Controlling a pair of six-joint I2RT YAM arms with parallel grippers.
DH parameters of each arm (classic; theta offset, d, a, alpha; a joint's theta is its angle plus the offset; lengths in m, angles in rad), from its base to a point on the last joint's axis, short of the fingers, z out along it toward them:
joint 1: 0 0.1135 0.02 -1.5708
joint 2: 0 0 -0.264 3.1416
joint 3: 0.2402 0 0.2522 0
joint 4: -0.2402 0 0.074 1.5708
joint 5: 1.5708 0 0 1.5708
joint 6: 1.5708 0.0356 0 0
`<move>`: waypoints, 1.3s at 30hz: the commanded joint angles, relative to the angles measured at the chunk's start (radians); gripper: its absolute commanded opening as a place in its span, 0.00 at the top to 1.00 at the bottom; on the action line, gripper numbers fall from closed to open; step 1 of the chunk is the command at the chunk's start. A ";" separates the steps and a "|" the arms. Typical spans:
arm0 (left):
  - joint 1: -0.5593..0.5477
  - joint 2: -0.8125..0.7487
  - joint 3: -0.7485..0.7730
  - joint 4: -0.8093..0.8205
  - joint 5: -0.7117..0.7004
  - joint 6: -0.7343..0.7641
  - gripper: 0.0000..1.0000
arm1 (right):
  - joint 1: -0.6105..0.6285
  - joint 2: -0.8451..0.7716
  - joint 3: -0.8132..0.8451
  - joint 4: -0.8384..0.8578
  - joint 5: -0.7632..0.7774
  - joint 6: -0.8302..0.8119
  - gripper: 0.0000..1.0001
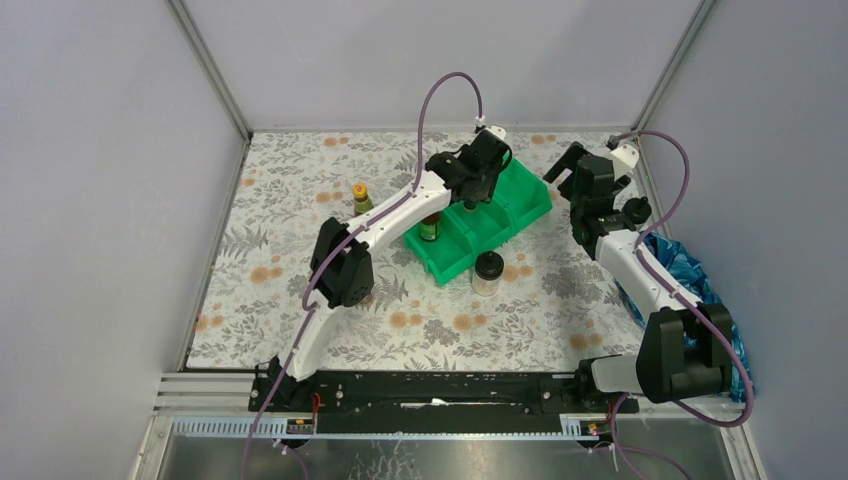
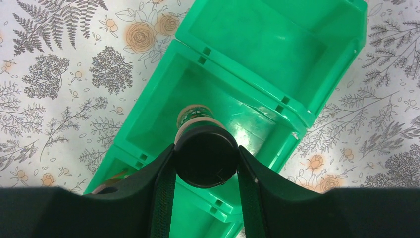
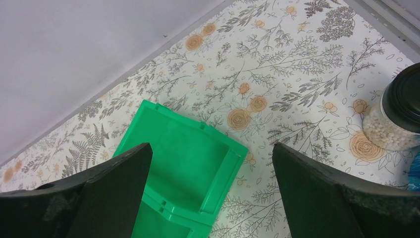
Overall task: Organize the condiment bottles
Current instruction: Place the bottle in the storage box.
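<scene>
My left gripper [image 1: 470,196] [image 2: 206,148] is shut on a short dark jar [image 2: 206,157] by its black cap and holds it upright over the middle compartment of the green bin [image 1: 520,205] [image 2: 302,106]. A brown bottle with a red-green label [image 1: 430,227] stands in the bin's near compartment. A second one, yellow-capped [image 1: 361,197], stands on the table left of the bin. A clear black-lidded jar [image 1: 488,272] stands in front of the bin. Another clear jar with white contents [image 3: 393,116] shows at the right of the right wrist view. My right gripper [image 1: 566,172] [image 3: 210,146] is open and empty, up right of the bin.
The bin's far compartment [image 3: 185,153] holds nothing. A blue plastic bag [image 1: 690,275] lies at the right table edge beside the right arm. Grey walls close in the table on three sides.
</scene>
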 commanded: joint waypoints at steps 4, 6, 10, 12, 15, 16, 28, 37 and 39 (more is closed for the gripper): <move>0.037 0.026 -0.017 0.073 0.039 -0.016 1.00 | -0.005 0.016 0.019 0.056 0.026 0.008 0.00; 0.042 0.031 -0.021 0.078 0.045 -0.018 1.00 | -0.005 0.021 0.021 0.058 0.025 0.006 0.00; 0.051 0.041 -0.027 0.094 0.070 -0.025 1.00 | -0.006 0.030 0.021 0.063 0.026 0.004 0.00; 0.055 0.045 -0.027 0.101 0.078 -0.026 1.00 | -0.005 0.034 0.022 0.065 0.028 0.002 0.00; 0.063 0.051 -0.023 0.110 0.098 -0.034 1.00 | -0.005 0.041 0.029 0.067 0.029 -0.001 0.00; 0.066 0.054 -0.021 0.112 0.103 -0.035 1.00 | -0.005 0.044 0.031 0.066 0.029 0.000 0.00; 0.077 0.070 -0.010 0.117 0.110 -0.035 1.00 | -0.005 0.070 0.039 0.078 0.023 0.004 0.00; 0.081 0.080 -0.007 0.127 0.120 -0.037 1.00 | -0.005 0.079 0.047 0.082 0.029 0.000 0.00; 0.082 0.080 -0.008 0.127 0.121 -0.036 1.00 | -0.005 0.081 0.047 0.083 0.028 -0.001 0.00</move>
